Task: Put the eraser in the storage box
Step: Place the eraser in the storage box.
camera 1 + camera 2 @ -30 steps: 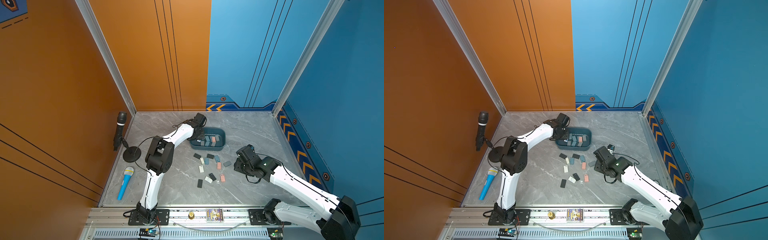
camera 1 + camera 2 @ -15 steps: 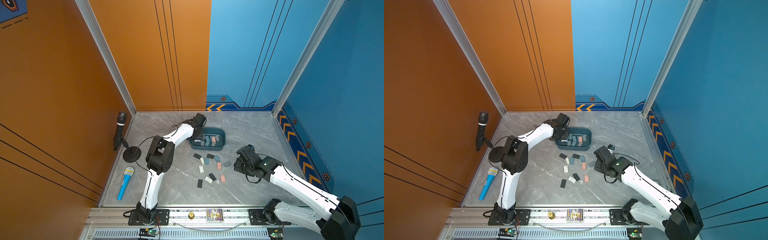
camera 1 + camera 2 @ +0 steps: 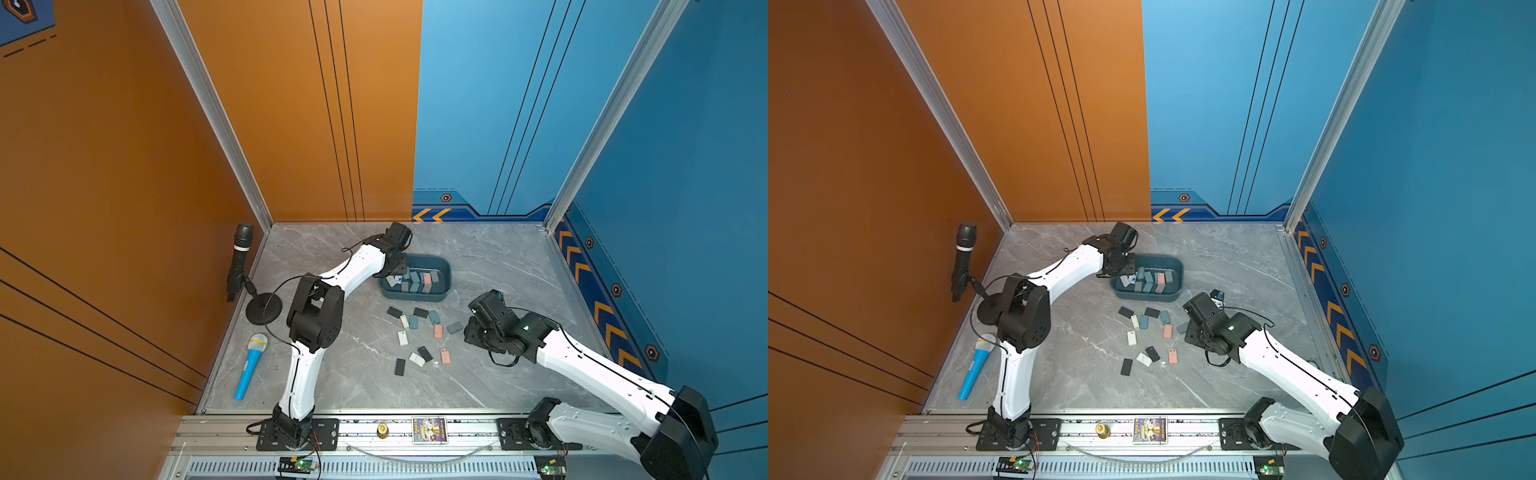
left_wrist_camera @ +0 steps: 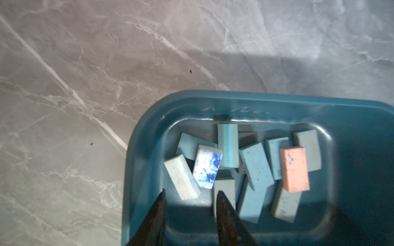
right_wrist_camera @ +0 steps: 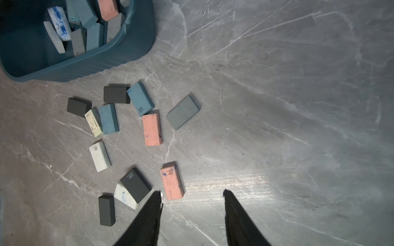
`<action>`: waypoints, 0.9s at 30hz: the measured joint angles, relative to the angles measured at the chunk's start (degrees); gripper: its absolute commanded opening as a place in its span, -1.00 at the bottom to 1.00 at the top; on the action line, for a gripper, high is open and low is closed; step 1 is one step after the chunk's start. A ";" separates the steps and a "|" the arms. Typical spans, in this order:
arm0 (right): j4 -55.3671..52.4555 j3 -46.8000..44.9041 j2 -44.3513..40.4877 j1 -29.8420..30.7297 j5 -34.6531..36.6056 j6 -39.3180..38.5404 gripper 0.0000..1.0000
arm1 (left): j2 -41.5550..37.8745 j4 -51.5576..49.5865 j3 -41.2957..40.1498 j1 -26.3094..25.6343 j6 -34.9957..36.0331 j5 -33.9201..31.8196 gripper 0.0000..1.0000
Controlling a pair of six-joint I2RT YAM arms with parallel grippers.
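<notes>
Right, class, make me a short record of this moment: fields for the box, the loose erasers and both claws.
storage box: on the table, holding a pile of erasers
loose erasers: twelve on the table beside the box
left claw: open, empty, over the box
right claw: open, empty, above the table near a pink eraser

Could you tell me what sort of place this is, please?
Likely a robot recording booth: orange and blue walls enclose a marbled tabletop; the left arm and right arm mount on an aluminium rail.
</notes>
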 measured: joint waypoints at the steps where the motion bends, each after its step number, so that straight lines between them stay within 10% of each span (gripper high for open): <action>1: 0.26 0.24 0.76 0.92 -0.20 -0.17 0.01 | -1.42 -0.02 -0.35 -0.07 -0.02 0.00 -0.20; 27: 6.71 9.68 25.94 12.48 -8.17 -7.76 0.13 | -48.13 2.67 -33.99 -1.22 -3.98 0.44 -0.10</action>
